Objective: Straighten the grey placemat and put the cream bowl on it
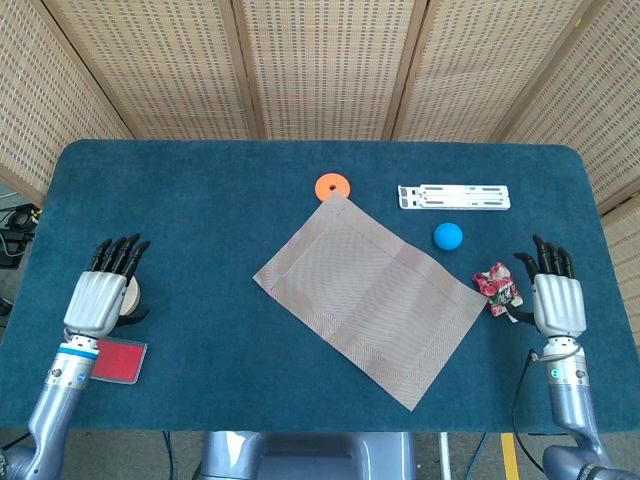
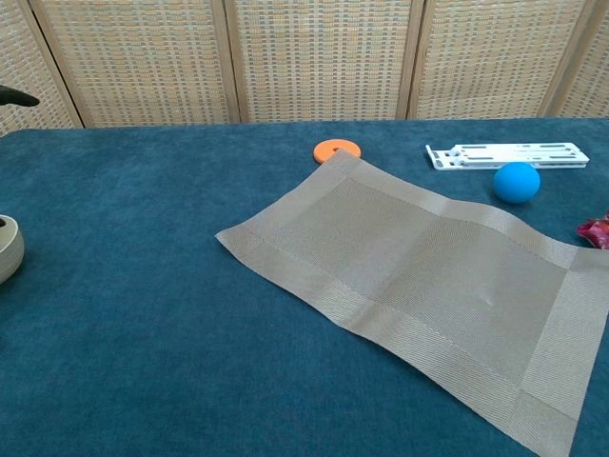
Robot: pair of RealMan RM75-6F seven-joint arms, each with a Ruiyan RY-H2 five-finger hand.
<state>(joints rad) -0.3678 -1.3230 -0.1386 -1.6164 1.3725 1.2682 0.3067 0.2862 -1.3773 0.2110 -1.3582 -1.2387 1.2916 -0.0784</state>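
Placemat: one, grey, lying flat at mid-table but skewed. Its long axis runs diagonally from the far-left corner beside the orange ring down to the near-right. The right corner lies near the red packet. Not yet squared to the table edge, so straightening looks unfinished.

Bowl: one, cream, upright on the table at the far left, well apart from the placemat. In the head view it is mostly hidden beneath the left hand.

Left hand: one, directly over the bowl, fingers extended and pointing away from the robot. It does not grip the rim. It is by far the nearer hand to the bowl. The placemat lies to its right, so the carry would run rightward across bare cloth.

Right hand: one, just right of the packet, fingers spread, holding nothing. It is the nearer hand to the placemat's right corner.

Other items:
- one blue ball
- one white rack
- one red tray beside the left wrist
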